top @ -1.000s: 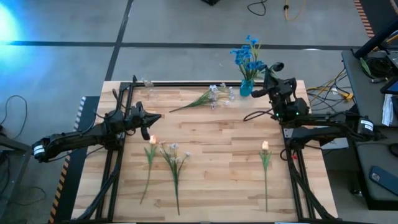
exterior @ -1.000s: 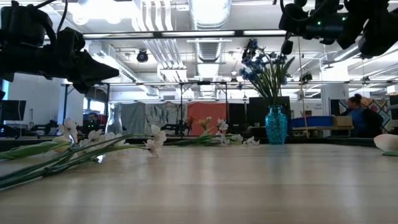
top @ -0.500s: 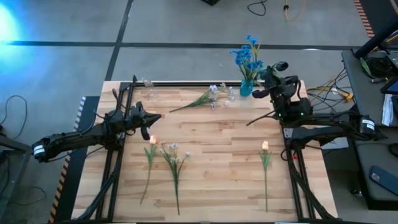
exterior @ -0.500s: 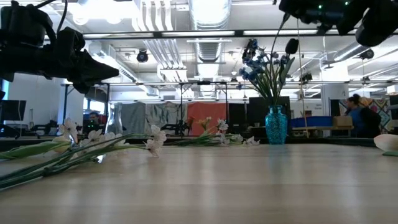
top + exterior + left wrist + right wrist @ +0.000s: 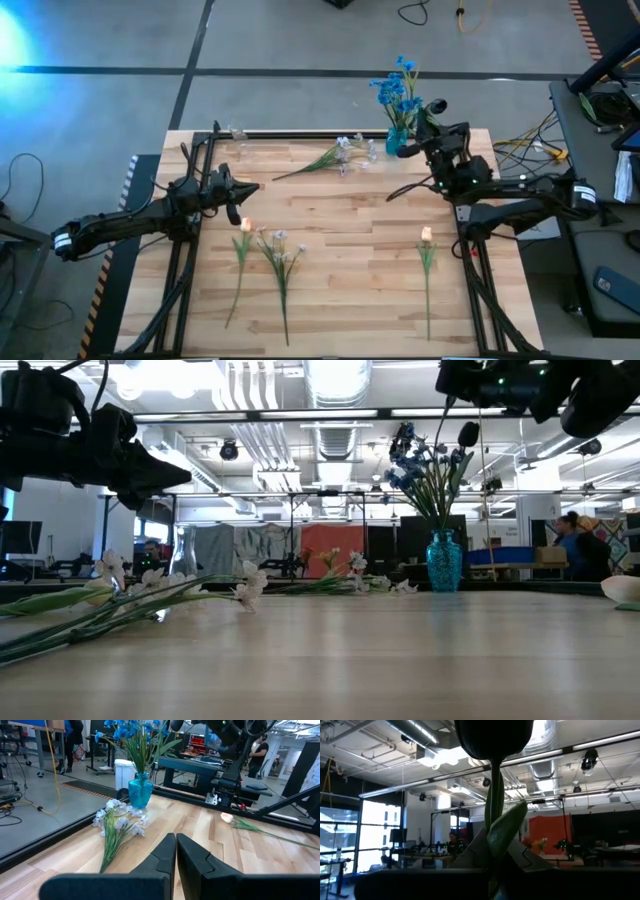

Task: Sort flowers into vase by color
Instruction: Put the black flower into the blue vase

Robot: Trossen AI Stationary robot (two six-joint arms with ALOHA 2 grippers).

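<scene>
— Blue flowers [image 5: 397, 88] were seen standing in the teal vase [image 5: 397, 142] at the upper centre of the overhead frame. Where was the right gripper [image 5: 430, 132] found?

— It was raised just beside that vase, fingers clamped on a dark-budded flower [image 5: 493, 780], its stem [image 5: 408, 187] running down from the fingers.

— And the left gripper [image 5: 243, 190]?

— It was held at mid-left, fingers pressed together, nothing gripped. White flowers [image 5: 335, 155] and peach buds [image 5: 426, 235] were left lying on the wood.
</scene>
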